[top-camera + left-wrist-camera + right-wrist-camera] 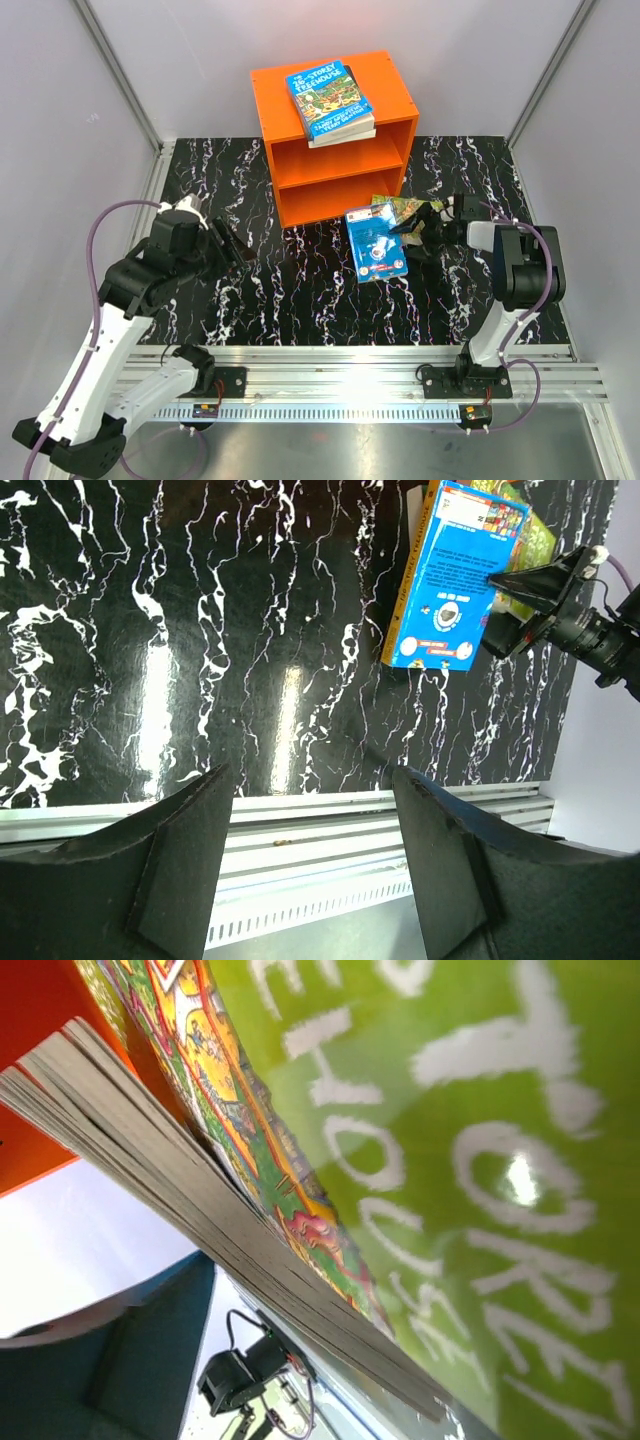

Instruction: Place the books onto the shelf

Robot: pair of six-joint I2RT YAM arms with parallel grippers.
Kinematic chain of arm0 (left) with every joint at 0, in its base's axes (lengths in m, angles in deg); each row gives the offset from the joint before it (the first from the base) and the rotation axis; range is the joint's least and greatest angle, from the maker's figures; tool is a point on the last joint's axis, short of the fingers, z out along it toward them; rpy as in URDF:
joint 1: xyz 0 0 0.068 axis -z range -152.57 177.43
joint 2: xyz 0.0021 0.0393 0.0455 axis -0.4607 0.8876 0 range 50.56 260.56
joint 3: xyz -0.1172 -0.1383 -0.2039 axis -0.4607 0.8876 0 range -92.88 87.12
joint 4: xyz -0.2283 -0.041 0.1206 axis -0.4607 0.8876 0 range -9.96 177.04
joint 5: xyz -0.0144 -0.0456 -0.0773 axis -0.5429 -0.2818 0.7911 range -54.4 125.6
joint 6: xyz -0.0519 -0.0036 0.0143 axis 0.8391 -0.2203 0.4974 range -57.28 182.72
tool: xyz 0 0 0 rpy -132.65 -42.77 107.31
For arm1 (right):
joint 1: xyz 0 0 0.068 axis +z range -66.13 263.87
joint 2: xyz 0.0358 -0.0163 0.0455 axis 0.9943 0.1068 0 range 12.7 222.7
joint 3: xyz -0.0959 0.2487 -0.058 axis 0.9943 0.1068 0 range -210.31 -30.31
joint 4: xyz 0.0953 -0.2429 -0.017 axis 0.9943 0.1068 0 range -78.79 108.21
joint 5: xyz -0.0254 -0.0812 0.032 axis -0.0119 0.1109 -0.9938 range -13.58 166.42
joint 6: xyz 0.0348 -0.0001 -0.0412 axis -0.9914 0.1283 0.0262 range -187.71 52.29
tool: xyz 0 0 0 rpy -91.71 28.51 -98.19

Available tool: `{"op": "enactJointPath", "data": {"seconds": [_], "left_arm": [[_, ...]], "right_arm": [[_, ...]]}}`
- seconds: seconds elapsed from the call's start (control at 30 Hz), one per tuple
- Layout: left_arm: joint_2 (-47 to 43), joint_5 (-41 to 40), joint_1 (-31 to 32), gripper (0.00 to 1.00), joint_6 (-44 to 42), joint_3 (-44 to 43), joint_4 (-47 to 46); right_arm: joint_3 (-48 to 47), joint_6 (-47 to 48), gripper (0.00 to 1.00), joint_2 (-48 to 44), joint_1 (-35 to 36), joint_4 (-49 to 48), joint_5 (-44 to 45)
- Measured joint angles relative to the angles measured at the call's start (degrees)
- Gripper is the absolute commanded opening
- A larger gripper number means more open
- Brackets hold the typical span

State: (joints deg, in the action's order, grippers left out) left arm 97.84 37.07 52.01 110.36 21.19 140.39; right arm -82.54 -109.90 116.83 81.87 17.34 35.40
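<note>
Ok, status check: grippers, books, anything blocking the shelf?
Left gripper open, empty, over bare table. Right gripper open at edge of blue book, green book partly under it. Book stack sits atop shelf; nothing seen blocking its front.

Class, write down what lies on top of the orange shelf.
A blue Treehouse book lies flat on the shelf top, stacked on at least one lower book; its cover faces up.

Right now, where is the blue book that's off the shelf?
Top view: the blue book lies on the table right of centre, before the lower right corner of the orange shelf, overlapping a green book, the right gripper at its right edge.
</note>
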Motion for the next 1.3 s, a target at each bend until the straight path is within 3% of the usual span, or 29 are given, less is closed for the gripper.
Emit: {"op": "enactJointPath", "data": {"seconds": [0.03, 0.13, 0.17, 0.27, 0.3, 0.4, 0.6, 1.07, 1.13, 1.2, 1.3], "left_arm": [[0.13, -0.04, 0.0, 0.68, 0.02, 0.0, 0.09], [0.92, -0.09, 0.0, 0.68, 0.22, 0.0, 0.04], [1.27, -0.09, 0.0, 0.68, 0.26, 0.02, 0.0], [1.86, -0.13, 0.0, 0.68, 0.35, 0.09, 0.0], [1.92, -0.31, 0.0, 0.68, 0.37, 0.09, -0.02], [1.9, -0.87, 0.0, 0.68, 0.37, 0.09, -0.02], [1.18, -1.36, 0.0, 0.68, 0.35, 1.66, -0.37], [-1.16, 4.0, 0.09, 0.69, 0.44, 10.29, -7.98], [-1.18, 5.27, 0.24, 0.69, 0.66, 11.8, -9.4], [-1.18, 6.38, 0.39, 0.69, 0.85, 12.87, -10.47], [-1.6, 7.5, 0.57, 0.69, 0.96, 13.66, -11.34]], "right_arm": [[0.35, -0.39, 0.78, 0.28, 0.17, -1.49, -0.24], [1.29, -2.36, 0.62, 0.74, 1.46, -6.27, -1.31], [1.55, -2.95, 0.5, 0.74, 2.23, -7.8, -1.22], [2.62, -4.28, 0.29, 0.74, 5.16, -12.57, -1.68], [3.1, -4.76, 0.15, 0.79, 6.43, -14.34, -1.33], [4.94, -5.68, 0.0, 0.76, 8.85, -18.36, -0.7], [6.56, -5.2, 0.0, -2.54, 9.35, -16.2, 0.24], [5.73, -1.49, 0.0, -31.52, 9.49, 13.97, 2.69], [5.73, -1.11, 0.21, -34.58, 9.53, 16.76, 2.93], [5.9, -0.26, 0.22, -36.35, 9.73, 19.69, 3.85], [8.5, 0.63, 0.15, -38.01, 9.79, 21.38, 5.77]]}}
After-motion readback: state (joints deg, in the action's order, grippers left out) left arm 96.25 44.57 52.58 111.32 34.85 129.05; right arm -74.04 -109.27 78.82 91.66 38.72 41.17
